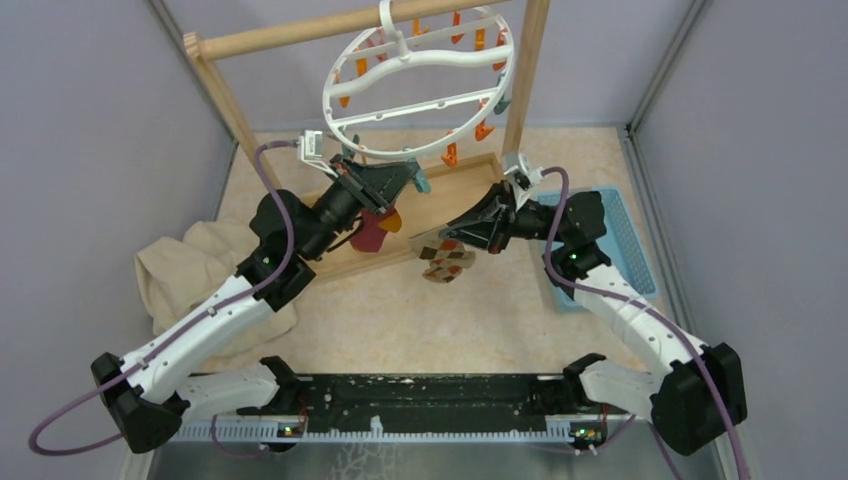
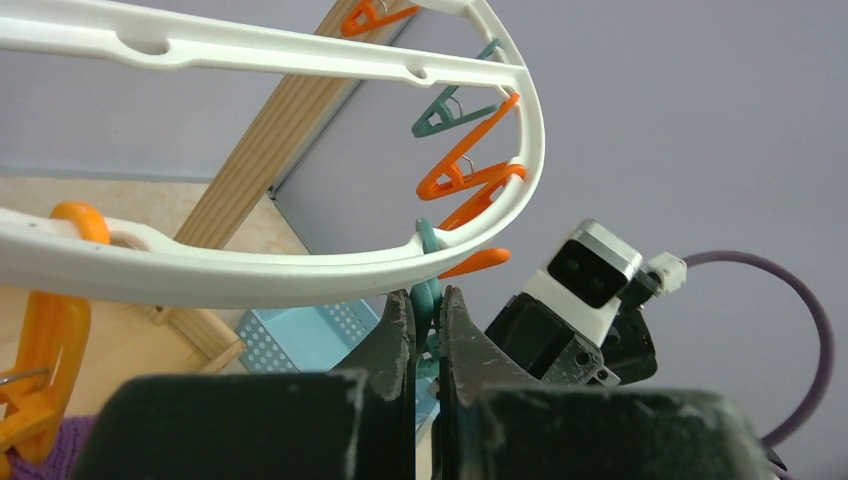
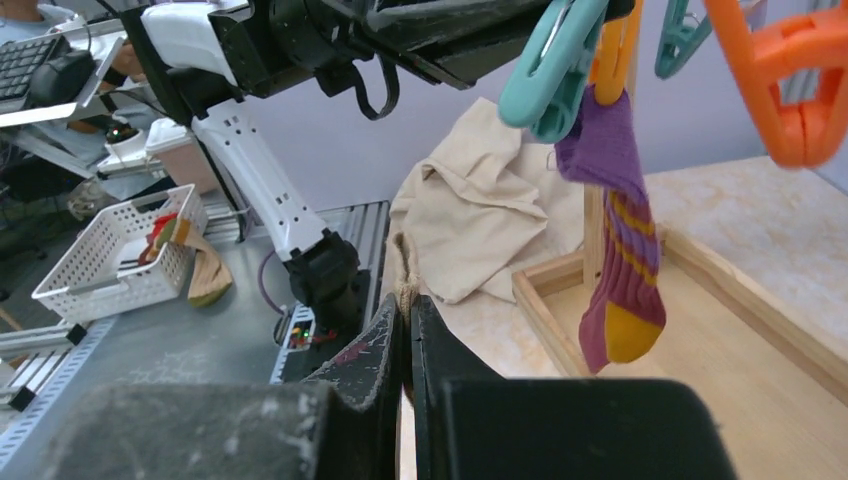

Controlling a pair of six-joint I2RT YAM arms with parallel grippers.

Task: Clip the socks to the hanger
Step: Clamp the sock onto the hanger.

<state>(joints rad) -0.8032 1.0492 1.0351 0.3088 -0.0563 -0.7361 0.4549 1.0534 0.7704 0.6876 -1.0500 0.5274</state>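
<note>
My left gripper (image 2: 427,300) is pinched shut on a teal clip (image 2: 428,245), a smooth, hard plastic peg. It hangs from the rim of the hanger (image 2: 300,275) right above my fingertips. The hanger is one glossy white plastic ring, round, with wavy and straight crossbars and a single hook at its top. It hangs on the round rail of a stand (image 1: 527,70) made of pale, grained wood. Beyond my left fingertips I count a second teal clip (image 2: 448,110) and several orange ones along the far rim. They overlap, so I cannot tell their exact number. There are two socks by my grippers. The maroon-purple sock (image 3: 615,250) is a ribbed knit with orange stripes and an orange patch at its lower end. It dangles from an orange clip (image 3: 612,50) just beside the teal one I grip, below and to the side of my left fingertips. My right gripper (image 3: 408,305) is closed on the brown-tan sock (image 1: 447,260). A thin tan edge of it stands pinched between my right fingers. Seen from above, its red, white and brown patterned body hangs just under them, apart from the hanger. Past my right fingertips, behind the purple sock, lies one soft, crumpled beige cloth (image 3: 480,210). One light-blue perforated basket (image 1: 620,235) sits back from my right fingers, beside the wrist.
</note>
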